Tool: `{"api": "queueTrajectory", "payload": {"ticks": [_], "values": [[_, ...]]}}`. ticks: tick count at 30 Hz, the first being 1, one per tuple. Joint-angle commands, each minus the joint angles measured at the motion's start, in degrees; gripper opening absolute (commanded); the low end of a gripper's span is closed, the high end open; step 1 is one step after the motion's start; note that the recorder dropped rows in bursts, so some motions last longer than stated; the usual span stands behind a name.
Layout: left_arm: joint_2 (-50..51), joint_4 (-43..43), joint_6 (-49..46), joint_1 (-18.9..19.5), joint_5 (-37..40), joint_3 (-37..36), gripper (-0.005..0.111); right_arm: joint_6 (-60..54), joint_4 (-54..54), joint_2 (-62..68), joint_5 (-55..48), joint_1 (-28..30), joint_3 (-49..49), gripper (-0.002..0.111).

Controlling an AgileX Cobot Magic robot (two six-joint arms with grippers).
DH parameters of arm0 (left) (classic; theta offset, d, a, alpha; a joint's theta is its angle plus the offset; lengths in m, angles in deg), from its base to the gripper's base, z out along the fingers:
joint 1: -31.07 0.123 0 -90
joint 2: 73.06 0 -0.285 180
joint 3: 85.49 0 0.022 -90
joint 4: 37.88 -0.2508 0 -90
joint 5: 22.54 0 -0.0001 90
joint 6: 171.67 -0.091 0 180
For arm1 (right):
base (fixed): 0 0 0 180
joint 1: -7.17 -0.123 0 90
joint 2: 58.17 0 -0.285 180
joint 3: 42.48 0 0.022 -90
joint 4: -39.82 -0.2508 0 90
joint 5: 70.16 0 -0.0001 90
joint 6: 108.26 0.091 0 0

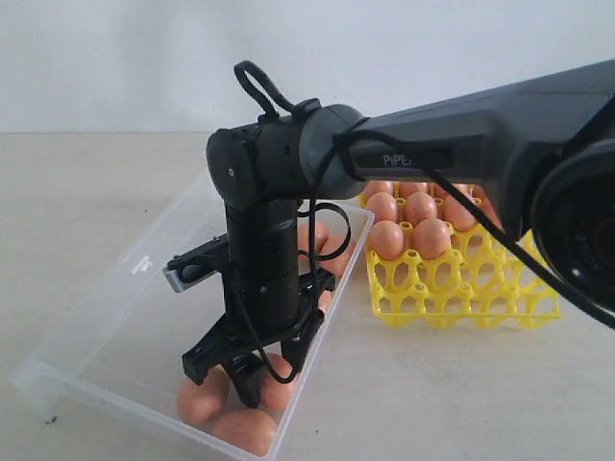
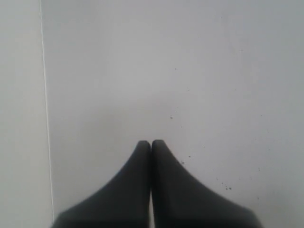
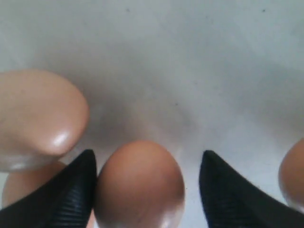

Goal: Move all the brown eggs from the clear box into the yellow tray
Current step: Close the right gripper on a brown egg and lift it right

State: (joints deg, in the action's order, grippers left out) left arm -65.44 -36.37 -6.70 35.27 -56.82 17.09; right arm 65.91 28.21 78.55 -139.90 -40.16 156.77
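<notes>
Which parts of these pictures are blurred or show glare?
Exterior view: the dark housing at the right edge is out of focus. Right wrist view: the brown eggs are soft, with a glare spot on the biggest egg. Left wrist view: even light, soft-edged jaws.

One box [image 1: 115,307], one tray [image 1: 452,288] (eggs [image 1: 432,237] partly hidden).
</notes>
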Motion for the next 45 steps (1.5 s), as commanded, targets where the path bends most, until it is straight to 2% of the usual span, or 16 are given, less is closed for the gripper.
{"api": "queueTrajectory", "payload": {"ticks": [1, 2, 3, 12, 18, 23, 26, 29, 31, 33, 34, 35, 36, 38, 41, 45], "values": [[0.2, 0.1, -0.4, -0.1, 3.0, 0.2, -0.004, -0.8, 0.3, 1.5, -0.2, 0.0, -0.5, 0.019], [0.2, 0.1, -0.4, -0.1, 4.3, 0.2, -0.004, -2.0, 0.3, 1.5, -0.2, 0.0, -0.5, 0.003], [0.2, 0.1, -0.4, -0.1, 6.3, 0.2, -0.004, -3.2, 0.3, 1.5, -0.2, 0.0, -0.5, 0.001], [0.2, 0.1, 0.0, -0.1, 30.4, 0.2, -0.004, -8.6, 1.2, -0.2, -0.2, 0.0, 4.2, 0.0], [0.2, 0.1, 0.0, -0.1, 33.2, 0.2, -0.004, 0.8, 1.6, -4.5, 4.2, 0.4, 12.2, 0.0], [0.2, 0.1, -0.7, -0.1, 32.6, 0.2, -0.004, 11.7, 2.7, -14.6, 29.1, -1.3, 4.7, 0.0], [0.2, 0.2, 0.1, -0.1, 18.5, 0.2, -0.004, 16.0, 12.0, -29.5, 61.6, -5.3, -16.8, 0.0], [0.2, 0.2, 0.1, -0.1, 10.0, 0.2, -0.004, 15.6, 14.1, -38.8, 75.1, -4.5, -30.4, 0.0], [0.2, 0.2, 0.1, -0.1, 3.6, 0.2, -0.004, 15.5, 13.6, -45.2, 76.3, 1.3, -41.0, 0.0], [0.2, 0.2, -0.2, -0.1, 1.1, 0.2, -0.004, 15.8, 12.5, -48.9, 76.9, 12.8, -49.7, 0.0], [0.2, 0.2, -1.3, -0.1, 0.0, 0.2, -0.004, 15.8, 5.4, -49.6, 79.6, 22.9, -52.7, 0.0], [0.2, 0.2, -1.3, -0.1, -0.3, 0.2, -0.004, 15.8, 0.5, -49.6, 81.1, 27.0, -53.3, 0.0], [0.2, 0.2, -1.3, -0.1, -0.4, 0.2, -0.004, 16.0, -13.3, -48.9, 84.9, 35.9, -53.5, 0.0], [0.2, 0.2, -1.4, -0.1, -0.5, 0.2, -0.004, 18.1, -19.7, -47.2, 94.9, 43.6, -53.5, 0.0], [0.2, 0.2, 0.3, -0.1, -1.4, 0.2, -0.004, 25.3, 6.3, -44.7, 97.9, 49.0, -52.3, 0.0], [0.2, 0.2, -0.3, -0.1, -3.2, 0.2, -0.004, 63.5, 60.0, -41.7, 108.8, 52.1, -51.3, 0.0]]}}
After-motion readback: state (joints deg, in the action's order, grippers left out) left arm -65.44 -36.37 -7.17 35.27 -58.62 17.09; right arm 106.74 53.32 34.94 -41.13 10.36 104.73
